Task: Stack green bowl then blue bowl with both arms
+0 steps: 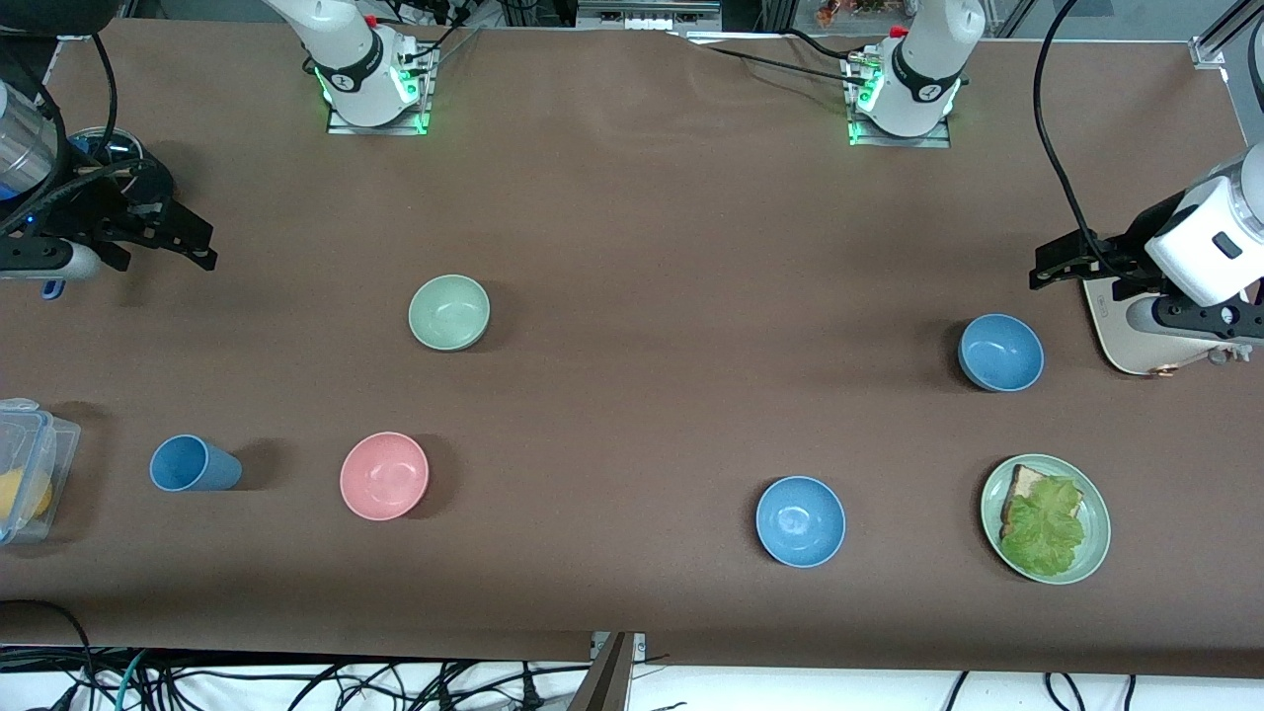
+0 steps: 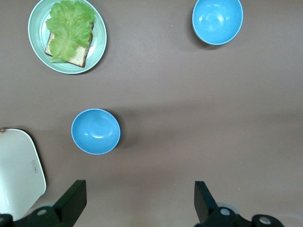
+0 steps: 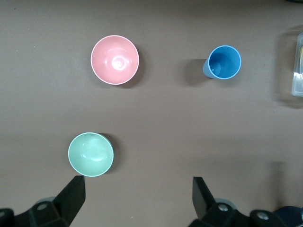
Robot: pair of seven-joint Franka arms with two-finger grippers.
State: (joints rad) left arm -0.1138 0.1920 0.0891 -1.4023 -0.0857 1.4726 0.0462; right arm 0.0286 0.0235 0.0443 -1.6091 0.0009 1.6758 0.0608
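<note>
The pale green bowl (image 1: 449,312) (image 3: 90,154) stands upright and empty toward the right arm's end of the table. One blue bowl (image 1: 1000,352) (image 2: 95,131) sits toward the left arm's end. A second blue bowl (image 1: 800,520) (image 2: 217,21) lies nearer to the front camera, closer to mid-table. My right gripper (image 1: 202,245) (image 3: 137,196) hangs open over bare table at its end, apart from the green bowl. Over bare table beside a white board, my left gripper (image 1: 1042,267) (image 2: 139,198) is open and holds nothing.
A pink bowl (image 1: 384,475) (image 3: 115,59) and a blue cup (image 1: 193,464) (image 3: 223,62) stand nearer to the front camera than the green bowl. A clear plastic box (image 1: 30,469) sits at the right arm's end. A green plate (image 1: 1098,523) (image 2: 99,42) holds bread and lettuce. The white board (image 1: 1126,341) (image 2: 19,170) lies under the left arm.
</note>
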